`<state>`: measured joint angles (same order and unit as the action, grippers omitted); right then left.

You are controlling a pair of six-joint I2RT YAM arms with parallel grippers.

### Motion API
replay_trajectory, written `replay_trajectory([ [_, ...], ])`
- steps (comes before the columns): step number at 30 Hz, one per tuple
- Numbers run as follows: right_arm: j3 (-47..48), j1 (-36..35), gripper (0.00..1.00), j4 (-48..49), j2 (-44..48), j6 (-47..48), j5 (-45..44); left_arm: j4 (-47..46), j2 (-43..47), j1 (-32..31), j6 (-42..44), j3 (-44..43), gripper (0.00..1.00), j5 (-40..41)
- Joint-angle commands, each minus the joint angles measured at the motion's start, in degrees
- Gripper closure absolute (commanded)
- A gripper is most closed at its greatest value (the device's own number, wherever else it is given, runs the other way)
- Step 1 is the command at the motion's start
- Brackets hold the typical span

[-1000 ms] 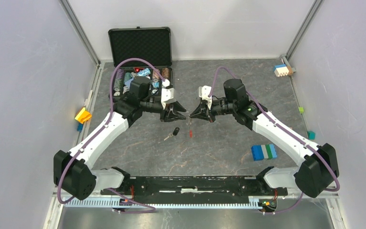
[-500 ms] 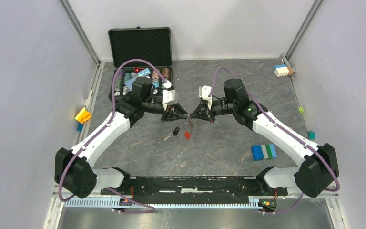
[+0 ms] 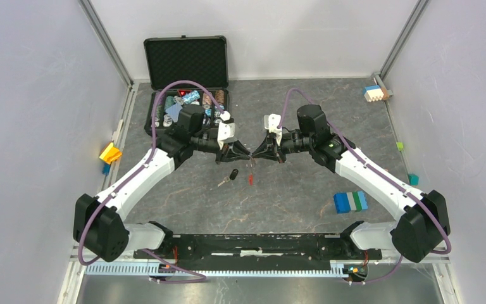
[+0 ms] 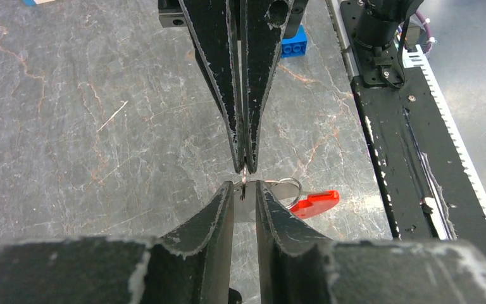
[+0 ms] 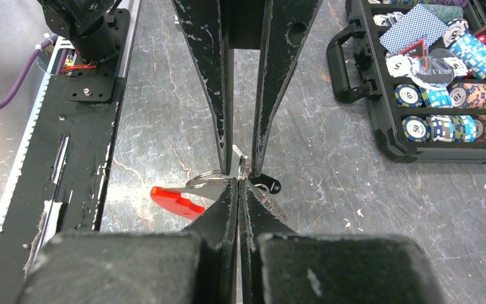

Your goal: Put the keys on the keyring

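The keyring hangs above the middle of the table, its red tag (image 3: 251, 179) dangling low. My right gripper (image 5: 237, 182) is shut on the ring's thin metal loop (image 5: 205, 179), with the red tag (image 5: 177, 201) off to the left below it. My left gripper (image 4: 245, 187) faces it tip to tip. Its jaws stand narrowly apart on either side of the ring's edge, and I see no contact. The red tag (image 4: 315, 202) shows just right of those fingers. One key (image 3: 230, 177) with a black head (image 5: 267, 185) lies on the table below both grippers.
An open black case (image 3: 186, 101) of poker chips and cards stands at the back left. Blue and green bricks (image 3: 350, 201) lie to the right. A yellow block (image 3: 110, 152) sits at the left wall and a small brick stack (image 3: 375, 93) at the far right corner.
My left gripper has barely moved, its tips still at the right gripper's, and its jaws have narrowed around the ring. The red tag swung a little. The key has not moved.
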<state>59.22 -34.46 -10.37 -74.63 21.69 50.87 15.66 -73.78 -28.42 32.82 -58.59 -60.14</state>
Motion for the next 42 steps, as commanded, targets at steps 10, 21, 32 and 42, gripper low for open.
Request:
replay_trajectory([
  [10,1.5,-0.07,1.0,2.46,0.45,-0.35,1.16,-1.57,-0.49,-0.75,2.58,-0.12,0.78,-0.68],
  [21,0.95,0.1,1.0,1.93,0.97,0.19,1.25,-0.36,0.32,-0.58,3.16,-1.27,0.84,0.11],
  [32,0.82,0.1,1.0,2.13,0.57,-0.31,0.67,-2.74,1.27,-0.59,-0.05,0.3,0.98,0.64],
  [42,1.07,0.18,0.34,-7.54,3.19,11.31,-1.07,3.95,7.91,-0.66,22.0,6.73,0.98,3.85],
])
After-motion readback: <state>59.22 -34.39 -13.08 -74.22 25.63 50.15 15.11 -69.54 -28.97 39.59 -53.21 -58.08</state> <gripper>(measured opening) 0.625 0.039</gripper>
